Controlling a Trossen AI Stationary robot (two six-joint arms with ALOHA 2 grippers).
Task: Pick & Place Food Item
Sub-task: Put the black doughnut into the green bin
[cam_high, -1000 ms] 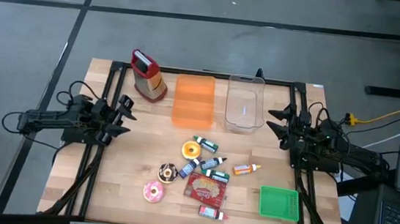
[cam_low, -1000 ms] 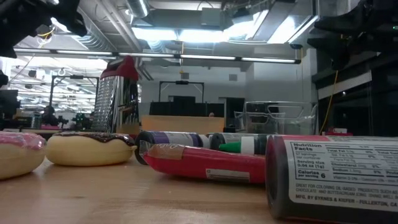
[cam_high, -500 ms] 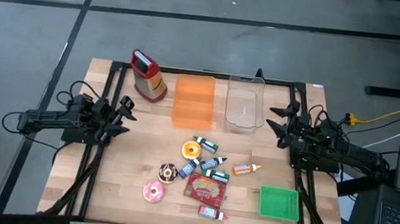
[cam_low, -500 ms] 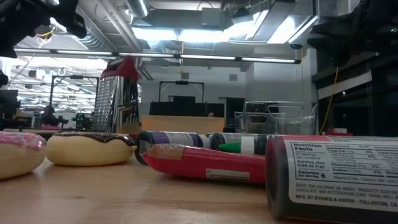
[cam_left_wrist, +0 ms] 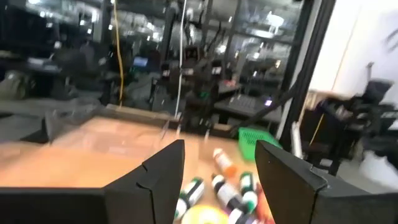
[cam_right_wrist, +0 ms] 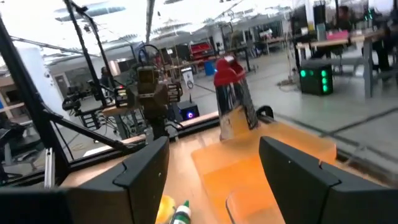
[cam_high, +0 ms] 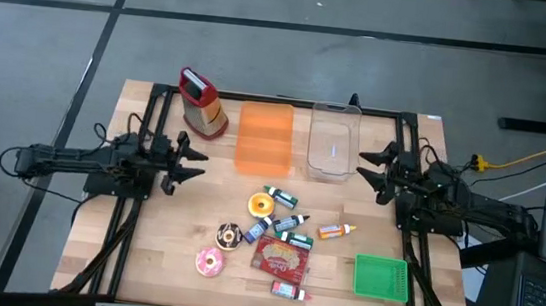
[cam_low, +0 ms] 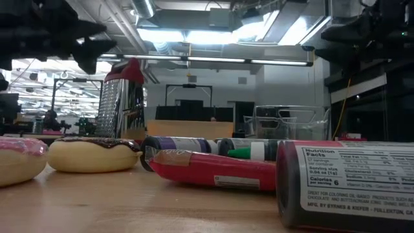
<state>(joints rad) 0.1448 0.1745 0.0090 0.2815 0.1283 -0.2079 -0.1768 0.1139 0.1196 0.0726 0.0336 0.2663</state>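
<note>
Three doughnuts lie flat on the wooden table: a pink one (cam_high: 209, 261) (cam_low: 19, 158), a chocolate-iced one (cam_high: 229, 235) (cam_low: 94, 154) and a yellow one (cam_high: 261, 205). Around them lie several food-colouring bottles (cam_high: 293, 221) and a red packet (cam_high: 281, 259). My left gripper (cam_high: 194, 160) (cam_left_wrist: 214, 168) hovers open at the table's left side, pointing across toward the items. My right gripper (cam_high: 361, 169) (cam_right_wrist: 214, 168) hovers open at the right side, beside the clear container (cam_high: 334, 147). Neither holds anything.
A metal grater with a red handle (cam_high: 202, 103) (cam_right_wrist: 233, 99) stands at the far left. An orange tray (cam_high: 265, 137) lies next to the clear container at the far edge. A green basket (cam_high: 381, 278) sits at the near right. Black frame rails (cam_high: 131, 220) run along both sides.
My left gripper has moved toward the table's right edge and a little down, its fingers tipping from raised toward level; it has stayed open. Nothing on the table has moved.
</note>
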